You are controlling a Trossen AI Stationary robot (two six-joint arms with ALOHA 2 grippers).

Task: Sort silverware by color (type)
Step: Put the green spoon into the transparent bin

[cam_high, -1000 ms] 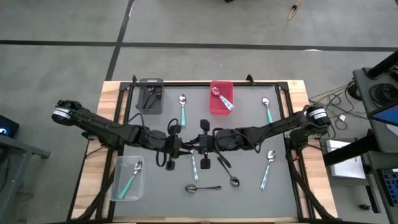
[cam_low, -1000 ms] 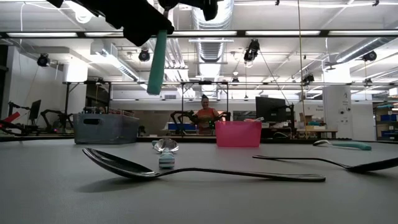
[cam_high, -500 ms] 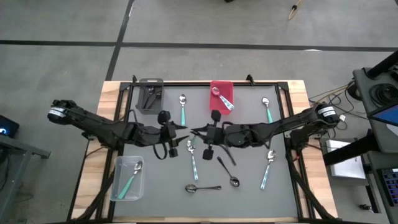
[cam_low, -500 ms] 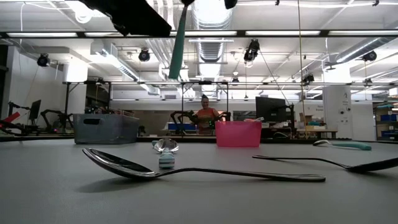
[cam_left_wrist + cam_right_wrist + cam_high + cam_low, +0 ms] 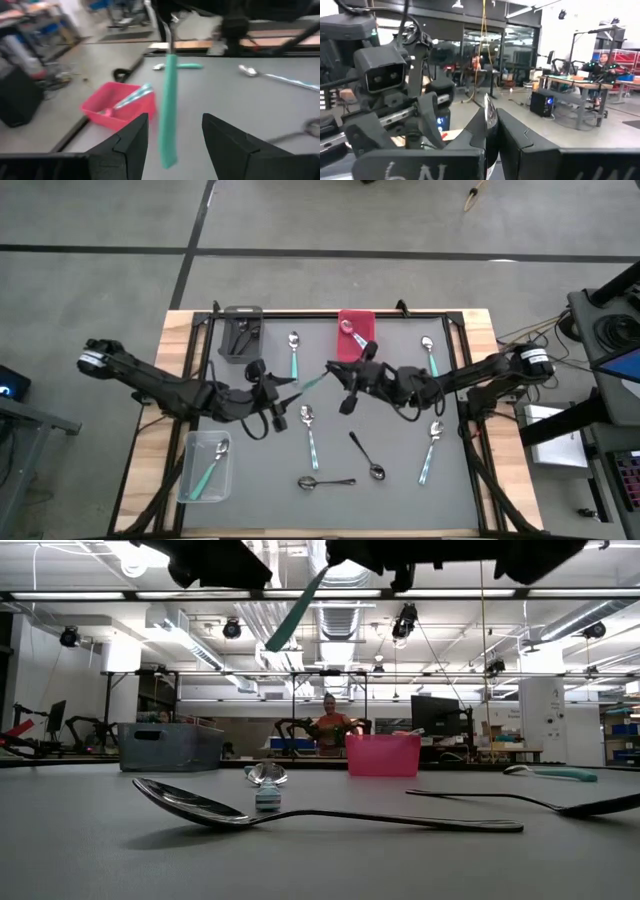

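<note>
The 2 dark six-joint arms are reaching in from opposite sides of the table and nearly meeting above its middle. The left gripper (image 5: 283,387) is hovering with its 2 fingers (image 5: 131,142) spread apart and nothing held between them. The right gripper (image 5: 343,375) is facing it from just beside, its fingers (image 5: 512,137) pressed together and pinching the shiny bowl end of a teal-handled spoon (image 5: 312,382), whose handle is sticking out toward the left gripper.
</note>
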